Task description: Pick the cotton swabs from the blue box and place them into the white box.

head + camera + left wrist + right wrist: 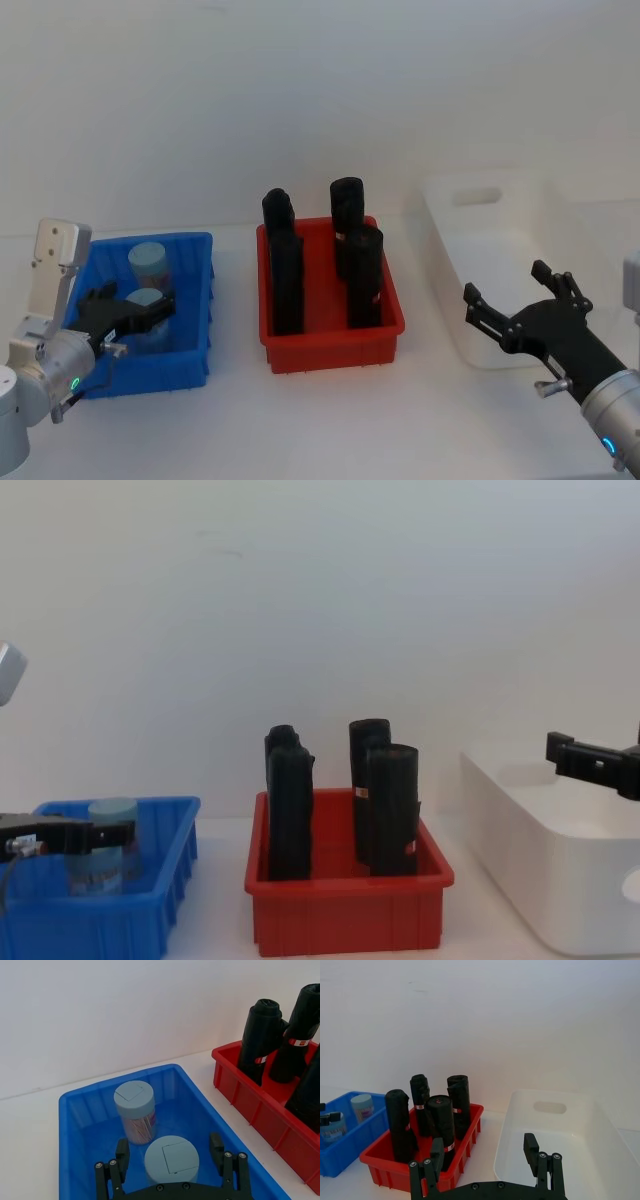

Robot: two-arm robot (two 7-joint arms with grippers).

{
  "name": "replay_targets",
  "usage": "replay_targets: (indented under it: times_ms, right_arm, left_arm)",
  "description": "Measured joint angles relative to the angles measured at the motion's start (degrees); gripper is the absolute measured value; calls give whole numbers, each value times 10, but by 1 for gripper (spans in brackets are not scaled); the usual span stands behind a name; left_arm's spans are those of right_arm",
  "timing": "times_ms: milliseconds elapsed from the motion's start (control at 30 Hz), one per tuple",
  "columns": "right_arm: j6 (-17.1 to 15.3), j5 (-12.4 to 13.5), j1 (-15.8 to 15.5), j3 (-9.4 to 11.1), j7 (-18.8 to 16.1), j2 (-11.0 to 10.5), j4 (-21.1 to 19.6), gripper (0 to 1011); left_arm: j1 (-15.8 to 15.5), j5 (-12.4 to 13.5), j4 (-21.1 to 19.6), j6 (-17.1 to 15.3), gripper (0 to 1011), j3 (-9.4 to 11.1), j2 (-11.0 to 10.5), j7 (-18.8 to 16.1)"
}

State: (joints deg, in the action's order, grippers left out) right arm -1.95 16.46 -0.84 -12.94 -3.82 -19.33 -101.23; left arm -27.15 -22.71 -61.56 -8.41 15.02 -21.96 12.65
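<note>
Two cotton swabs jars with pale blue lids stand upright in the blue box [150, 375]. The far jar [150, 262] stands free. My left gripper [155, 312] is lowered around the near jar [143, 298]. In the left wrist view its fingers [216, 1146] flank that jar [171, 1160] with a gap on each side, so the left gripper [169, 1150] is open. The white box [480, 195] sits at the right. My right gripper [505, 280] hovers open over its near end, holding nothing.
A red bin [330, 350] with several tall black upright rolls [285, 270] stands between the blue box and the white box. A white wall runs close behind the table. Bare white tabletop lies in front of all three containers.
</note>
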Motion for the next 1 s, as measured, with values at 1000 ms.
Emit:
replay_targets:
  times_ms: [1000]
  right_arm:
    - [0, 0, 0, 0, 0, 0, 0, 1002]
  left_arm:
    - [-25, -9, 54, -8, 905, -1, 10, 34]
